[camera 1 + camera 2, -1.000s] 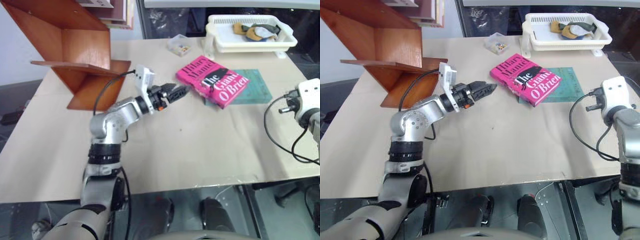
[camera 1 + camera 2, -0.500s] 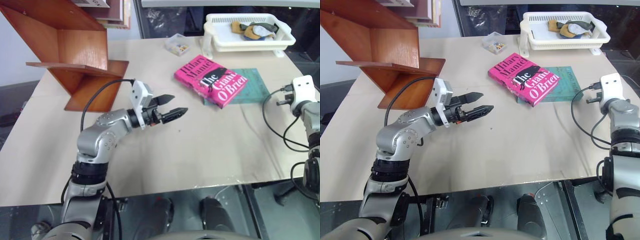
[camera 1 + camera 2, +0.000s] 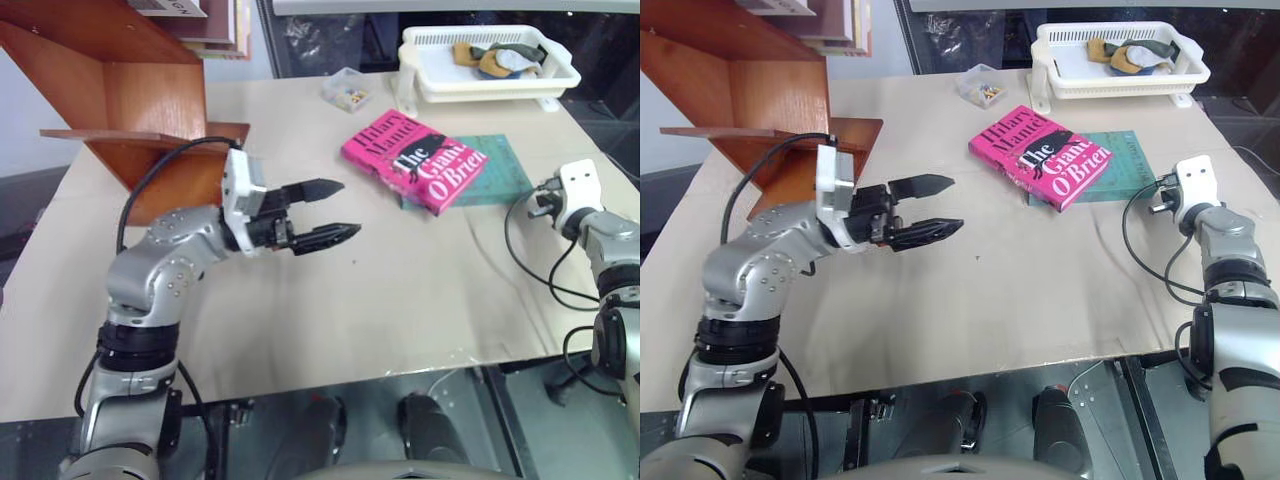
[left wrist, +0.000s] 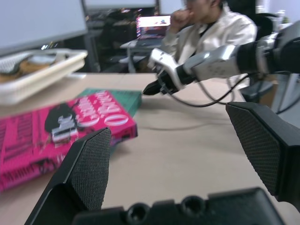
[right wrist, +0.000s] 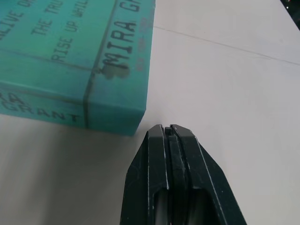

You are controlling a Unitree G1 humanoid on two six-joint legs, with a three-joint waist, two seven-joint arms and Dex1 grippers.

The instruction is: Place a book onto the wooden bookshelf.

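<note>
The hot-pink book (image 3: 415, 160) lies flat on the table, partly on top of a thin teal book (image 3: 503, 172). The wooden bookshelf (image 3: 130, 100) stands tilted at the table's far left corner. My left gripper (image 3: 350, 208) hovers open and level between shelf and pink book, pointing right, with nothing between its fingers (image 4: 91, 164). My right gripper (image 5: 171, 136) is shut and empty, low over the table, its tip just short of the teal book's (image 5: 75, 61) near right corner. The left wrist view shows the right gripper (image 4: 151, 87) beside that book.
A white basket tray (image 3: 480, 88) with cloth items stands at the back right. A small clear box (image 3: 345, 88) sits behind the pink book. Other books (image 3: 215, 20) rest high on the shelf. A person (image 4: 211, 28) sits beyond the table.
My left gripper drew back from the pink book toward the shelf side and rolled, its jaws standing wide. My right gripper moved forward and down to the teal book's corner.
</note>
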